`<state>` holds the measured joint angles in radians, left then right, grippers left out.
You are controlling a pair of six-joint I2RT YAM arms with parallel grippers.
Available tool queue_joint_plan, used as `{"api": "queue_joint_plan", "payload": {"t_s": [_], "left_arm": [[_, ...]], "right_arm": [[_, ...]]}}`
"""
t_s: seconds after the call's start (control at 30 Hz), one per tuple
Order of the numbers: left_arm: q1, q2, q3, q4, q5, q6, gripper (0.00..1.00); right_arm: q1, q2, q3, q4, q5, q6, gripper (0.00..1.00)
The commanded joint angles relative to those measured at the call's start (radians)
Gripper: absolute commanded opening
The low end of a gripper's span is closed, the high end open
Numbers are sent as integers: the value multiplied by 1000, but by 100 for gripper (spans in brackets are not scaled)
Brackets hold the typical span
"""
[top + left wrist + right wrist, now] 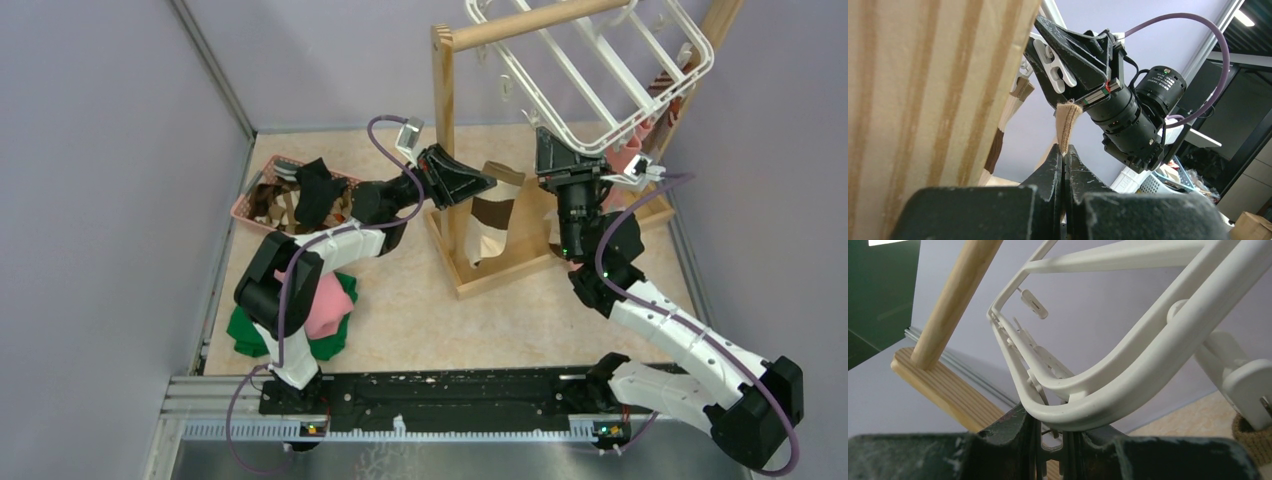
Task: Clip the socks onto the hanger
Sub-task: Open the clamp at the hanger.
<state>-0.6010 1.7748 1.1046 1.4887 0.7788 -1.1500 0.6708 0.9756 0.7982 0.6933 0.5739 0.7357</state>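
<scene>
My left gripper (487,183) is shut on the top edge of a brown-cream striped sock (492,218), which hangs beside the wooden post. In the left wrist view the jaws (1064,153) pinch the tan cuff (1067,122) just below the right gripper's held clip (1052,66). The white hanger (600,75) hangs tilted from the wooden rod. My right gripper (553,142) reaches up under its near rim (1128,390), shut on a white clip (1050,439) and squeezing it. A salmon pink sock (625,157) and a striped-cuff sock (664,88) hang from the hanger's right side.
The wooden frame stand (443,110) has its base (500,270) on the table between the arms. A pink basket (262,190) with more socks sits at the back left. A pink cloth (325,305) lies on a green cloth (245,335) near the left arm's base.
</scene>
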Motion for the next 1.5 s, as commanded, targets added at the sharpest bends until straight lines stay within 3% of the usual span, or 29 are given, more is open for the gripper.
{"api": "queue_joint_plan", "payload": {"t_s": [0.0, 0.63, 1.1, 1.47], "left_arm": [[-23, 6, 44, 153, -66, -26, 0], [-55, 27, 56, 80, -92, -40, 0], [-54, -51, -20, -47, -125, 75, 0], [-63, -20, 29, -48, -111, 48, 0]], "right_arm": [[-2, -18, -7, 13, -36, -27, 0], [-2, -24, -14, 26, -42, -44, 0], [-13, -40, -27, 26, -36, -46, 0], [-14, -41, -33, 29, -43, -50, 0]]}}
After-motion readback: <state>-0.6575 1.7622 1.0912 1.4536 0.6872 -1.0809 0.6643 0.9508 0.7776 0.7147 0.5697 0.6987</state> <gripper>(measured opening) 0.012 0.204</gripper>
